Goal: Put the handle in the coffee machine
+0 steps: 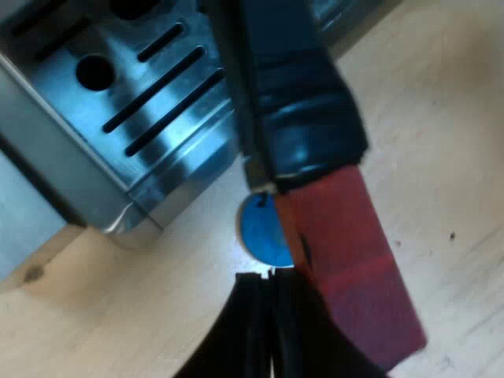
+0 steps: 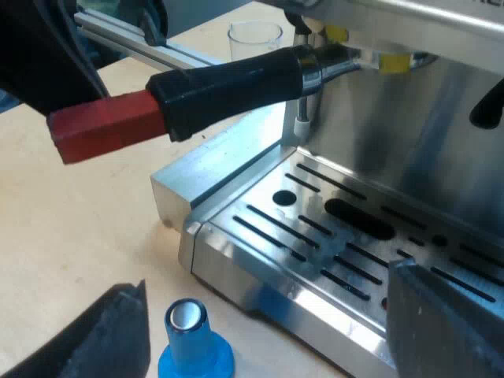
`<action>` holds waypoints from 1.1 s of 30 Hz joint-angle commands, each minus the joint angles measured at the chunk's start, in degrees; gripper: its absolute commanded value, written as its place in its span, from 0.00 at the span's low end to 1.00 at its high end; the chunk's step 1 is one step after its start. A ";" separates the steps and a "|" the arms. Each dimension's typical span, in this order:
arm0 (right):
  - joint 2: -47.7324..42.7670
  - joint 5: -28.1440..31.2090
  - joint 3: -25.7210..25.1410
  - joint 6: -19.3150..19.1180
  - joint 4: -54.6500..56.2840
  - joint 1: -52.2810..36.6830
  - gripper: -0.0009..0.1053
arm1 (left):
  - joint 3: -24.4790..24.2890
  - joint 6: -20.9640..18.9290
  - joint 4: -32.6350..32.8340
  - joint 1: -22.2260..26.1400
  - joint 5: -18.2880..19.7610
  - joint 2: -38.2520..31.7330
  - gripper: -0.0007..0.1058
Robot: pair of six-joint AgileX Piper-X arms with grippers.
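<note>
The holder's dark handle (image 2: 228, 83) juts out from the machine's front, its metal neck (image 2: 331, 63) up under the brew head. Its red end (image 2: 106, 126) points away from the machine, with my left arm's dark bulk (image 2: 43, 59) right beside it. In the left wrist view the handle (image 1: 303, 102) runs past the drip tray's corner and the red end hangs over the wooden table. My left gripper (image 1: 268, 331) sits pressed against the red end's side with its fingers together. My right gripper (image 2: 276, 335) is open and low by the drip tray.
A blue tamper (image 2: 193, 342) stands upright on the wooden table (image 2: 71, 228) between my right fingers, close to the slotted metal drip tray (image 2: 315, 236). It also sits below the red end as a blue tamper (image 1: 264, 232). A measuring glass (image 2: 256, 35) stands beyond the handle.
</note>
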 commanded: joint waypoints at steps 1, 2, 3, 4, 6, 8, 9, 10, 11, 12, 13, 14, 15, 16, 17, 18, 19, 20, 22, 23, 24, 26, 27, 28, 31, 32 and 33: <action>-0.22 -2.02 -0.62 0.98 1.62 0.04 0.62 | -0.16 -0.22 2.53 -5.58 5.95 -0.79 0.01; -0.22 -2.72 -0.62 1.69 1.96 0.04 0.62 | -0.16 -0.22 2.53 -6.06 5.95 -0.79 0.01; -0.22 -2.84 -0.62 2.28 2.21 0.04 0.62 | -0.16 -0.22 2.53 -6.41 5.95 -0.95 0.01; -0.22 -2.84 -0.62 3.33 2.65 0.16 0.62 | -0.16 -0.22 2.53 -6.95 5.95 -0.95 0.01; -0.22 -2.84 -0.62 3.59 3.07 0.12 0.62 | -0.16 -0.34 2.53 -7.84 5.10 -0.95 0.01; -0.22 -2.84 -0.62 3.58 3.49 0.12 0.62 | -0.27 -0.33 2.53 -8.70 4.50 -0.95 0.01; -0.22 -2.98 -0.62 3.58 3.52 0.12 0.62 | -0.30 -0.33 2.53 -8.90 4.48 -0.95 0.01; -0.46 -2.98 -0.62 3.58 3.77 0.12 0.62 | -0.40 -0.33 2.40 -9.46 4.51 -0.95 0.01; -0.69 -2.97 -0.62 3.58 4.16 0.12 0.62 | -0.61 -0.33 2.33 -10.04 4.41 -0.95 0.01; -0.85 -2.97 -0.62 3.58 4.56 0.12 0.62 | -0.75 -0.33 2.35 -10.42 4.29 -0.95 0.01; -1.26 -2.97 -0.62 3.58 5.34 0.12 0.62 | -0.99 -0.33 2.13 -11.06 4.27 -0.95 0.01; -1.63 -2.97 -0.62 3.58 5.86 0.12 0.62 | -1.39 -0.07 2.08 -11.66 4.29 -0.95 0.01; -1.85 -2.97 -0.62 3.58 6.17 0.12 0.62 | -1.58 0.06 1.85 -12.12 4.29 -0.95 0.01; -2.32 -2.97 -0.62 3.58 6.64 0.12 0.61 | -1.84 0.06 1.26 -12.70 4.29 -0.95 0.01; -2.80 -2.97 -0.62 3.58 7.19 0.12 0.61 | -2.27 0.05 0.37 -13.41 4.29 -0.95 0.01; -3.10 -2.97 -0.62 3.58 7.46 0.12 0.61 | -2.46 0.05 0.10 -13.62 4.29 -0.95 0.01; -3.69 -2.97 -0.62 3.58 8.14 0.12 0.61 | -2.61 0.05 -0.31 -13.88 4.29 -0.95 0.01; -4.49 -2.97 -0.62 3.58 8.99 0.12 0.61 | -3.11 0.30 -1.70 -14.52 4.29 -0.95 0.01; -5.25 -2.97 -0.62 3.58 9.55 0.12 0.61 | -3.33 0.49 -2.76 -14.74 5.06 -0.95 0.01; -5.65 -2.97 -0.62 3.58 9.75 0.12 0.61 | -3.31 0.71 -3.58 -14.85 6.09 -0.95 0.01; -5.87 -2.97 -0.62 3.58 9.78 0.12 0.61 | -3.31 1.01 -3.76 -14.86 6.54 -0.95 0.01; -6.34 -2.97 -0.62 3.58 9.76 0.12 0.61 | -3.31 1.84 -4.22 -15.42 9.17 -0.67 0.01; -6.48 -2.97 -0.62 3.58 9.76 0.12 0.61 | -3.31 1.88 -4.25 -15.60 9.35 -0.62 0.01; -6.52 -2.97 -0.62 3.58 9.76 0.12 0.61 | -3.31 1.85 -4.36 -15.75 9.59 -0.54 0.01; -6.51 -2.97 -0.62 3.58 9.76 0.12 0.61 | -3.31 3.57 -5.04 -17.21 9.97 0.57 0.01; -6.51 -2.97 -0.62 3.58 9.76 0.12 0.61 | -3.31 4.21 -5.17 -17.74 9.97 1.08 0.01; -6.51 -2.97 -0.62 3.58 9.76 0.12 0.61 | -3.31 4.45 -5.20 -18.03 9.97 1.30 0.01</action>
